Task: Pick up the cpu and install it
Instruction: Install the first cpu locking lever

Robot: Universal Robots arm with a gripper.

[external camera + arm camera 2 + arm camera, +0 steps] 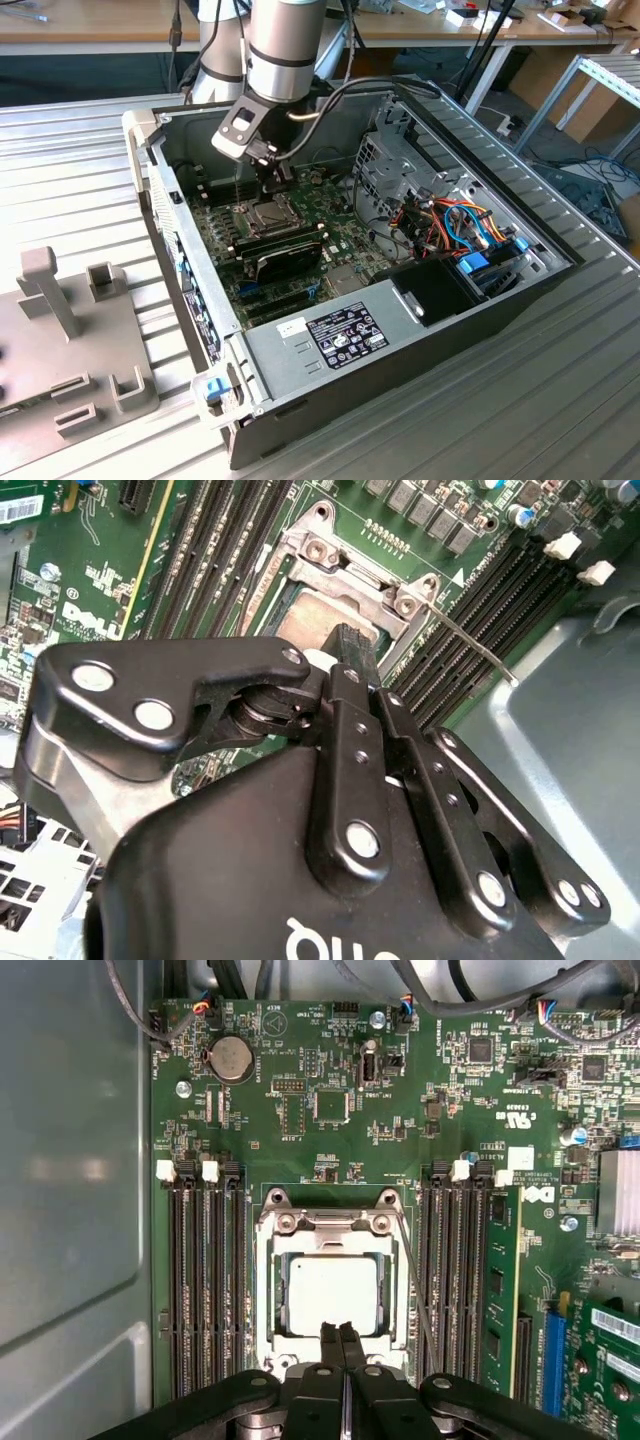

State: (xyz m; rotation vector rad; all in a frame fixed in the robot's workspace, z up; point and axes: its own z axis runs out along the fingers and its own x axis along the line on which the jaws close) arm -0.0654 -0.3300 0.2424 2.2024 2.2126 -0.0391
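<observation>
Ribbed metal table | open computer case on it | green motherboard on the case floor | gripper low over the board, fingers pinched together on nothing | hinged metal socket frame between the memory slots | cpu seated inside that frame, just beside the fingertips

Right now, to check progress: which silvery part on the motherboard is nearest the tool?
The square cpu in the socket frame, at the tips of the shut tool; the round coin cell sits far off.
</observation>
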